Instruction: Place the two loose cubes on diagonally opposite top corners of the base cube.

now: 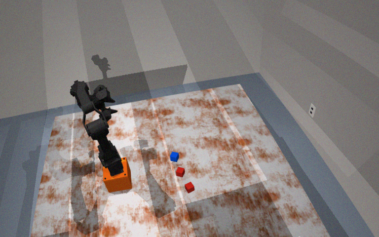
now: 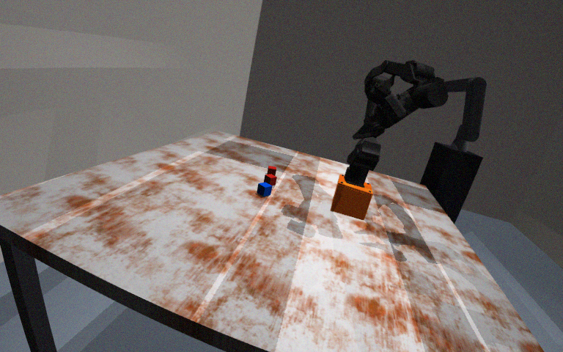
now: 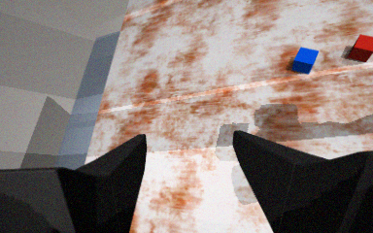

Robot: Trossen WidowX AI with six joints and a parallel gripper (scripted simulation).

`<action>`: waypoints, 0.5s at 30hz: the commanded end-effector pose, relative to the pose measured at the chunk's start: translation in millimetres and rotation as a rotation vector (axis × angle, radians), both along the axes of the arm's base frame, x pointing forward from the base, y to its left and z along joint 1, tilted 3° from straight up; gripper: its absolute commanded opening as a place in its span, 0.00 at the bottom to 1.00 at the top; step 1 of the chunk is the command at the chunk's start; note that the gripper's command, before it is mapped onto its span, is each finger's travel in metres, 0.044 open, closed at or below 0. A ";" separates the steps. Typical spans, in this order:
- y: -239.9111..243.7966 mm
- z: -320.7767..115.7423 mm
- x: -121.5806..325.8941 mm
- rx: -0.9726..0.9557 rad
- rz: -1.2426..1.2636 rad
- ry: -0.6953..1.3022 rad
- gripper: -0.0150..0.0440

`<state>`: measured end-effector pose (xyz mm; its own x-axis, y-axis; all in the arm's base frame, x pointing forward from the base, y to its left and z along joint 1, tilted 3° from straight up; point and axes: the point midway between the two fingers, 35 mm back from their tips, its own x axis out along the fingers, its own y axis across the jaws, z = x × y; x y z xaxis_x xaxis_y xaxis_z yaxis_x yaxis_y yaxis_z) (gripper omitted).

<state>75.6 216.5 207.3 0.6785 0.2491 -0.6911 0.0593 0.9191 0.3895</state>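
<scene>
A blue cube [image 1: 174, 156] [image 2: 264, 189] [image 3: 305, 60] stands on the table. A red cube [image 1: 180, 172] [image 2: 270, 180] [image 3: 361, 48] stands beside it, apart, cut off at the right edge in the wrist view. A second red cube [image 1: 189, 187] [image 2: 271, 170] lies beyond it in the same row and is not in the wrist view. Nothing is stacked on any cube. My gripper [image 1: 116, 106] [image 3: 190, 139] is open and empty, raised above the table well to the side of the cubes. In the exterior view the fingers are dark and overlap.
The orange block [image 1: 120, 182] [image 2: 352, 203] under my arm stands beside the cube row. The rust-stained table [image 1: 237, 173] [image 2: 145, 232] carries broad arm shadows. The table's far edge and a grey wall show at the left of the wrist view.
</scene>
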 end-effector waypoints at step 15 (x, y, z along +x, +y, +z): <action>-20.1 -26.1 91.5 -0.159 -0.314 0.156 0.70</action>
